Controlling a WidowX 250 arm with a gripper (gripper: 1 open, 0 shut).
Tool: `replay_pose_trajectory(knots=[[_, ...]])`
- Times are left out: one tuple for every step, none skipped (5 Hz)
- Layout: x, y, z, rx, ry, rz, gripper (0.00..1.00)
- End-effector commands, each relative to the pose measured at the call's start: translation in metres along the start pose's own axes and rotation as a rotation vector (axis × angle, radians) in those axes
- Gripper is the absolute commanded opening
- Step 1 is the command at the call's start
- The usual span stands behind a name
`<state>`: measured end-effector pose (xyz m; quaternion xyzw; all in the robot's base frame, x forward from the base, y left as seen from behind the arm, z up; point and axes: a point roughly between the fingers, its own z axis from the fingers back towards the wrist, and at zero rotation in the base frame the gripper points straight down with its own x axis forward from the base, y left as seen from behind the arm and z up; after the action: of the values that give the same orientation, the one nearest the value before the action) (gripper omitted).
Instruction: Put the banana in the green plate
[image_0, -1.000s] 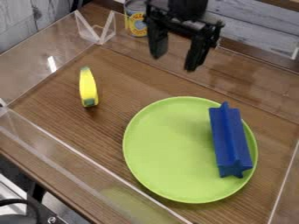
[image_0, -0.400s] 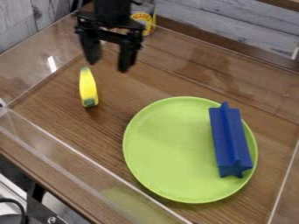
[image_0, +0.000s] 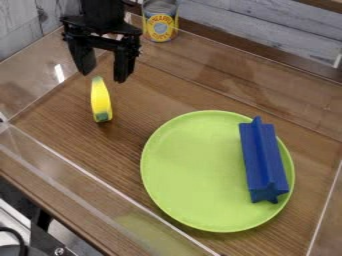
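Note:
A small yellow banana with greenish tips lies on the wooden table, left of the large lime-green plate. My black gripper hangs just above and behind the banana, fingers pointing down and spread open, nothing between them. One finger stands left of the banana's far end, the other finger to its right. Neither finger touches the banana.
A blue ridged block lies on the right side of the plate. A yellow-labelled jar stands at the back. Clear acrylic walls ring the table, low at the front left.
The gripper has travelled left across the back of the table, from above the plate's far side to over the banana, staying open. The banana, plate and block have not moved.

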<state>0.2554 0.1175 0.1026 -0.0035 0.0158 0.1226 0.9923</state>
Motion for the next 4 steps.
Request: replay_pose_trajectory(knots=[[0.003,0.004,-0.001,0.012,-0.019,0.006,1.00],[0.005,0.009,-0.010,0.010,-0.014,0.015,1.00],[0.007,0.015,-0.020,0.004,-0.012,0.025,1.00],[0.008,0.019,-0.029,-0.004,-0.009,0.032,1.00]])
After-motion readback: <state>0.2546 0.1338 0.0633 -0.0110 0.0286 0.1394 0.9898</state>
